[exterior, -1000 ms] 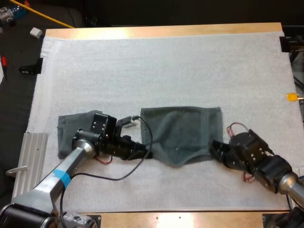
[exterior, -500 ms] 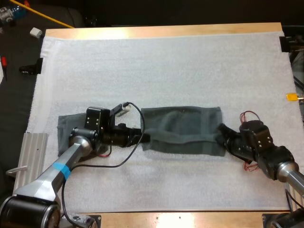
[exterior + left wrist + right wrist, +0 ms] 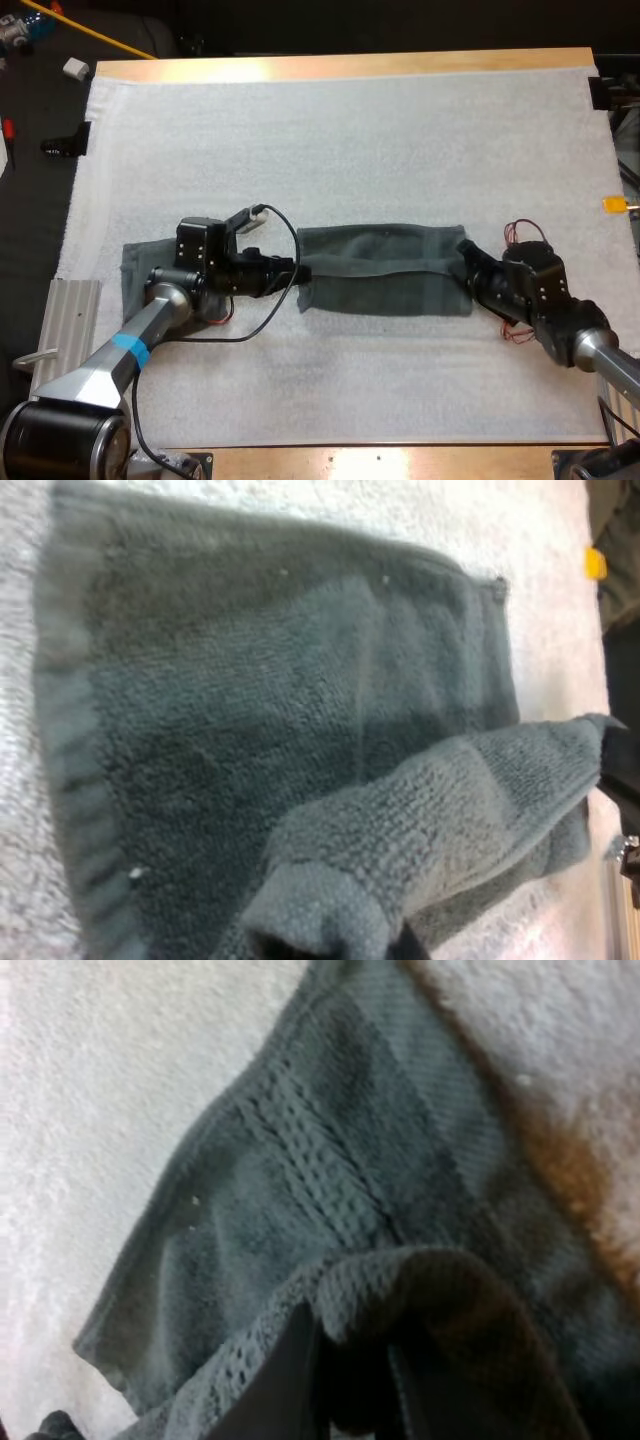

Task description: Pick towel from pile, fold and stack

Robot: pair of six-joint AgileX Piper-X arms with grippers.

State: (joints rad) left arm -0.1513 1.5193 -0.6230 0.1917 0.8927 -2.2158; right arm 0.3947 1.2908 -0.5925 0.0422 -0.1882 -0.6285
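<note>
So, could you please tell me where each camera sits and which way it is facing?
High view: behind both arms, looking forward and down over the mat; left gripper and right gripper hold the towel ends.
Left wrist view: on the left arm, looking along the towel; fingertips barely show.
Right wrist view: on the right arm, looking at the towel's corner; fingers pinch it.
All share the towel.

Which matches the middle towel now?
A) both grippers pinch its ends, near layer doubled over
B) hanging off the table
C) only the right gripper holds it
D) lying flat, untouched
A: the left gripper and right gripper each clamp an end of the grey-green towel, near layer doubled over the rest.
</note>
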